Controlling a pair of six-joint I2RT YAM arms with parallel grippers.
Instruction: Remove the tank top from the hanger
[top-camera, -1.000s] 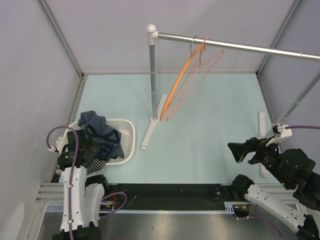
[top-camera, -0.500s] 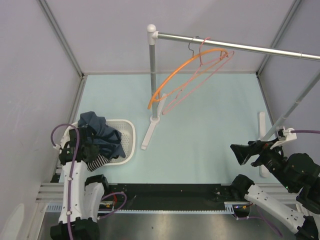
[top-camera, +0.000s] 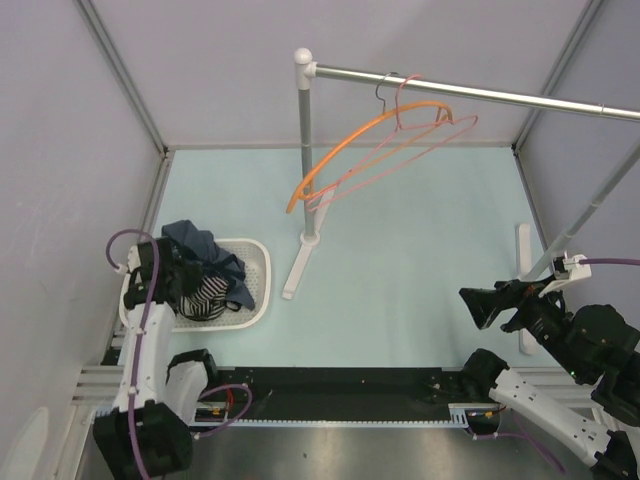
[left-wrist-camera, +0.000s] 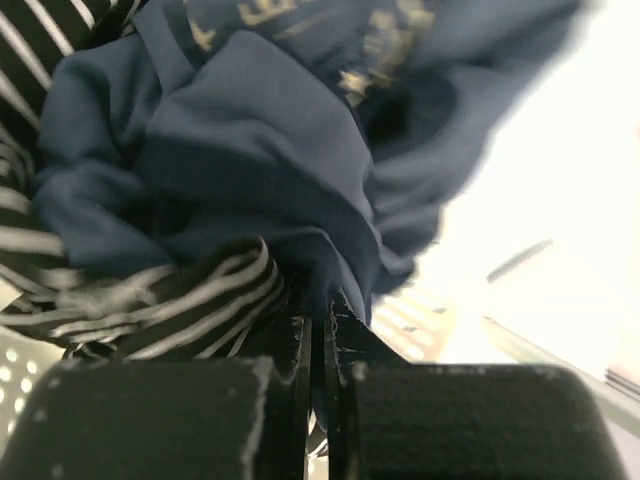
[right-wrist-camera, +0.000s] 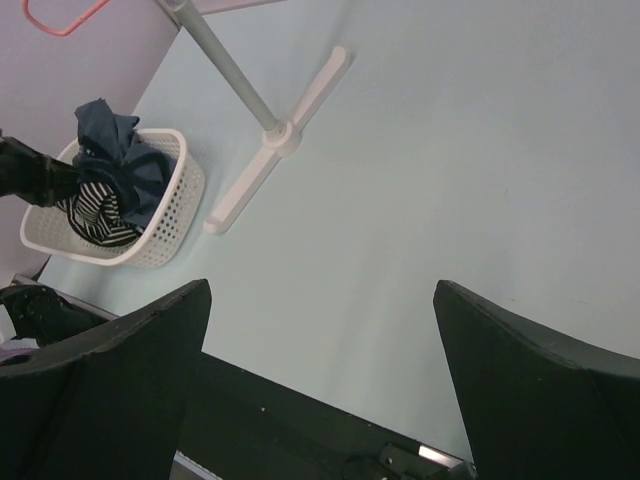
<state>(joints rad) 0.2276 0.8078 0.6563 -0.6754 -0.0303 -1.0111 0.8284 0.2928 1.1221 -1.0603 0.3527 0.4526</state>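
Top external: hanger (top-camera: 365, 135) has swung broadside, long axis dipping toward the basket (top-camera: 259, 268); left end effector (left-wrist-camera: 318, 330) has pinched together over the basket, right end effector (top-camera: 476, 305) gapes.

navy t-shirt (top-camera: 205, 252) in basket (top-camera: 259, 272); pink hanger (top-camera: 400, 160) on rail (top-camera: 520, 98)

Pale lavender walls (top-camera: 200, 70), light blue-green table surface (top-camera: 400, 280), silver clothes rail (top-camera: 480, 93) on a grey post (top-camera: 305, 150) with white foot (top-camera: 298, 268)

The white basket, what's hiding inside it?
A crumpled navy T-shirt and the striped tank top sit piled in the white basket. The clothes cover most of the basket's bottom, so anything underneath them can't be seen.
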